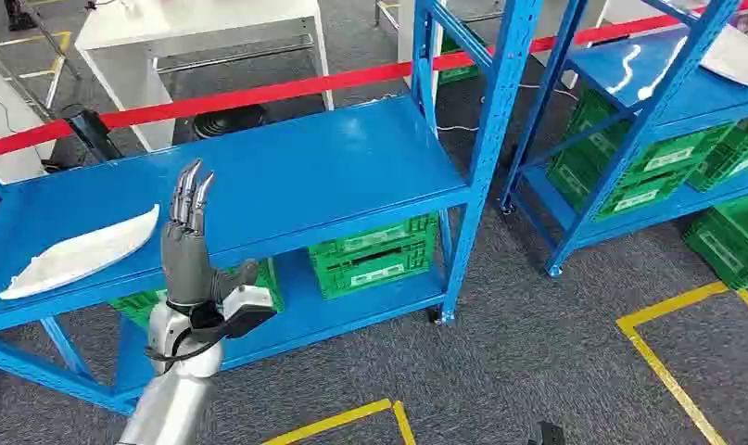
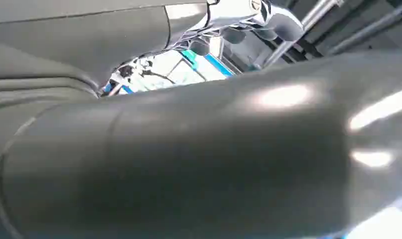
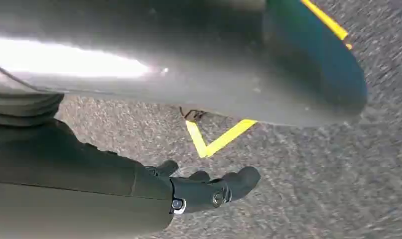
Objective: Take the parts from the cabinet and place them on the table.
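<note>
white curved plastic part (image 1: 81, 254), one count, lies on the top shelf of the near blue steel cabinet (image 1: 286, 176), at its left end. left hand (image 1: 186, 243) is raised upright just right of the part, fingers straight and close together, holding nothing. right hand (image 3: 208, 188) hangs over grey carpet (image 3: 308, 189), fingers loosely extended, empty. two blue cabinets stand side by side; green plastic crates (image 1: 374, 255) sit on the lower shelves. red barrier tape (image 1: 259, 93) runs behind.

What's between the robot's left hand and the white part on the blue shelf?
Nothing but bare blue shelf. In the head view the left hand is raised, fingers straight, just beside the white part, with no other object in the gap.
</note>
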